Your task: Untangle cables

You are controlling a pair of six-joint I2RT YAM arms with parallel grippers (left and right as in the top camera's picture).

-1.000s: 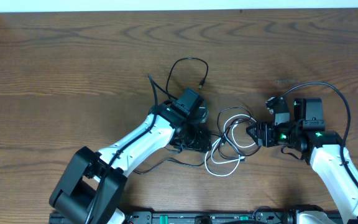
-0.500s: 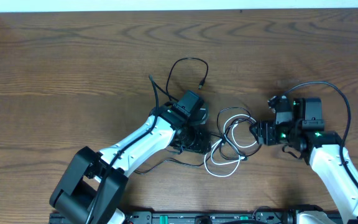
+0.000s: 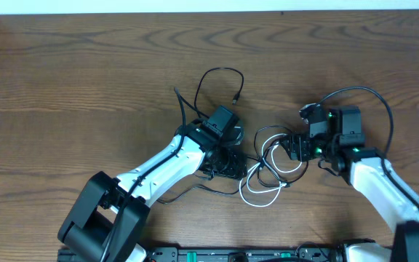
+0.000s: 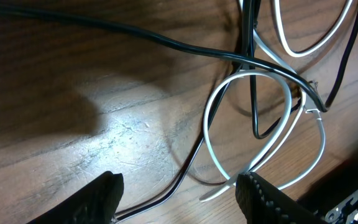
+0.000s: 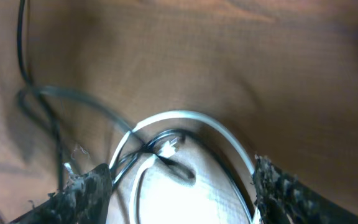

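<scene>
The white cable lies in loose loops at the table's middle, crossed with the black cable, whose far part arcs up to a small plug. My left gripper is open, low over the tangle's left side. In the left wrist view the black cable and the white cable cross ahead of the open fingers, and strands of both lie between them. My right gripper is open over the loops' right side. The right wrist view shows a white cable loop and plug end between the fingers.
The thick black cord of the right arm arcs above its wrist. The wooden table ends at a white strip along the far edge. The left arm's links stretch from the front edge toward the tangle.
My right gripper has moved left and a little away from me, now over the right side of the white loops. The left arm and the cables have not visibly moved.
</scene>
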